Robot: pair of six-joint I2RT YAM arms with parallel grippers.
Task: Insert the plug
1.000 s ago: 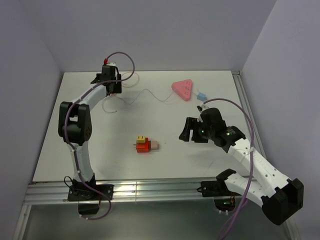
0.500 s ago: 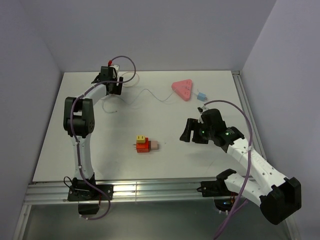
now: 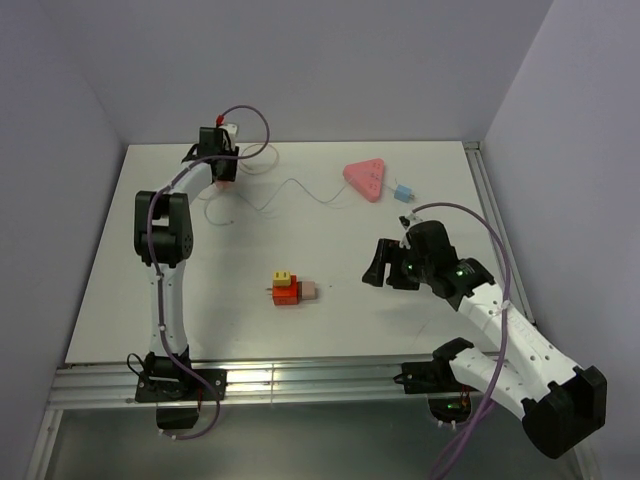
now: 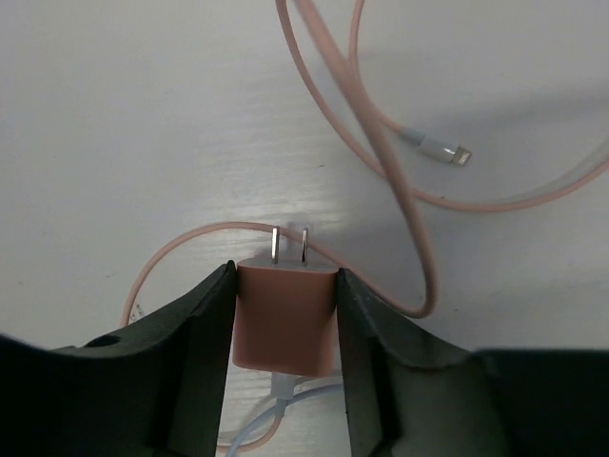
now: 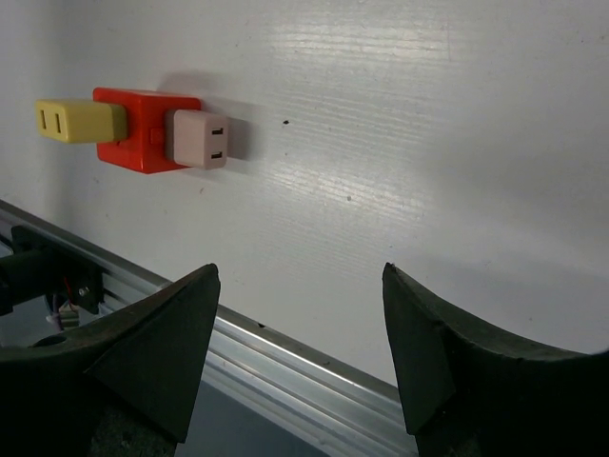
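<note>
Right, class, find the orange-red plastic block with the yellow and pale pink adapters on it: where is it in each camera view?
Top external: orange-red plastic block, lower centre of the white table.
Left wrist: not in it; it shows a pink wall charger.
Right wrist: upper left.
Shared landmark: the metal rail along the table's near edge, in the top and right wrist views.

on a white, faintly grained table (image 3: 200, 270): a light-blue plug (image 3: 403, 192), a pink triangular socket strip (image 3: 365, 180), a red block (image 5: 143, 129) bearing one yellow adapter (image 5: 78, 121) and one pale-pink adapter (image 5: 198, 138), a salmon-pink charger (image 4: 284, 319) with silver prongs, a pink cable (image 4: 416, 243) white-tipped.
</note>
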